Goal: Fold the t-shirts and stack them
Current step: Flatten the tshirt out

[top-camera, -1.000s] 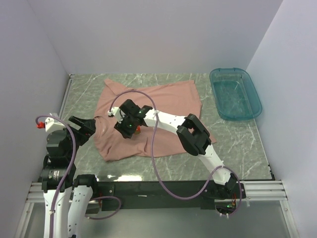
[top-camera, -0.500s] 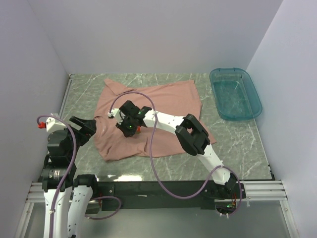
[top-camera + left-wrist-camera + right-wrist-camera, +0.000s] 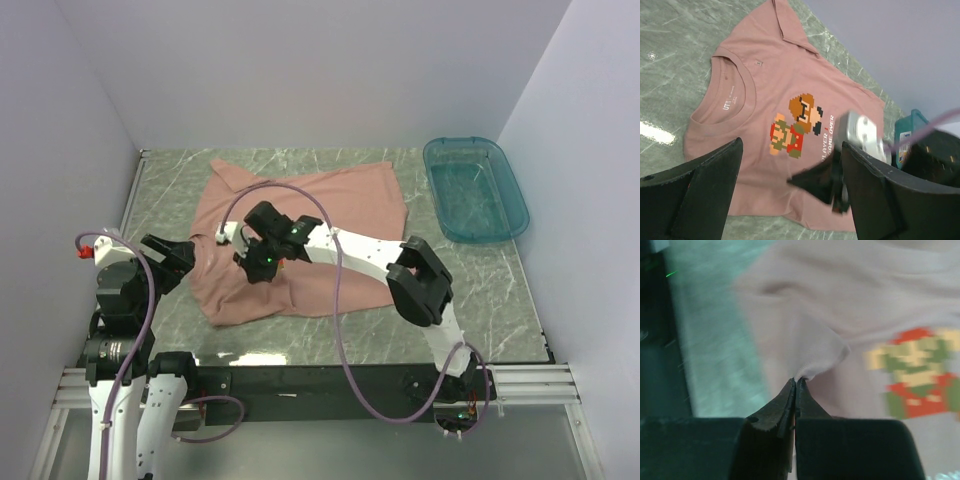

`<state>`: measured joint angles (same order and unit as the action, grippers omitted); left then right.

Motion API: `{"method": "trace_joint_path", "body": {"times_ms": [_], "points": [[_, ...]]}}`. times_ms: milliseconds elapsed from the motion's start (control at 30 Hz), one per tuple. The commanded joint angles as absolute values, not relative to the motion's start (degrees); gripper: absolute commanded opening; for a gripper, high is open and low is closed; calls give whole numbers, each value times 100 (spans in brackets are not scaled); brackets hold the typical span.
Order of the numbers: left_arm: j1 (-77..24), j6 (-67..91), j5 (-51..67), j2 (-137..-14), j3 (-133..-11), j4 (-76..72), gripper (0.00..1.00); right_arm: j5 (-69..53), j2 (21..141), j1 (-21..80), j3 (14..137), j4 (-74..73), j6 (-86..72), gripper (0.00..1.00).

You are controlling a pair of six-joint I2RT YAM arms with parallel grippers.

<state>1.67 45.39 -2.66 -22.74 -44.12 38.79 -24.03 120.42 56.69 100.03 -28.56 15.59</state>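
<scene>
At the near left of the bench (image 3: 480, 290), the left hand (image 3: 168, 258) hangs released, jaws wide, just beside the pink t-shirt (image 3: 340, 200). Farther in, the right hand (image 3: 796, 382) is clenched on a small peak of the t-shirt's cloth, while the shirt lies spread, print up, across the bench's middle. At the far right stands a teal tub (image 3: 475, 190), apart from the shirt.

Matt cloth t-shirt (image 3: 765, 85), seemingly cotton

chest print (image 3: 912, 372) clear, tub (image 3: 915, 122) in full view
</scene>
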Motion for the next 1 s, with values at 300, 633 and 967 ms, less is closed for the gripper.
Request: {"method": "trace_joint_path", "body": {"times_ms": [300, 633, 967], "points": [[158, 4632, -79, -2478, -4386, 3244, 85, -2630, 10556, 7216, 8323, -3884, 3349, 42], [158, 4255, 272, -3057, -4245, 2550, 85, -2848, 8817, 4855, 7561, -4809, 3851, 49], [158, 3946, 1397, -3876, -3824, 1661, 82, -1434, 6900, 829, 4493, -3404, 3138, 50]]}}
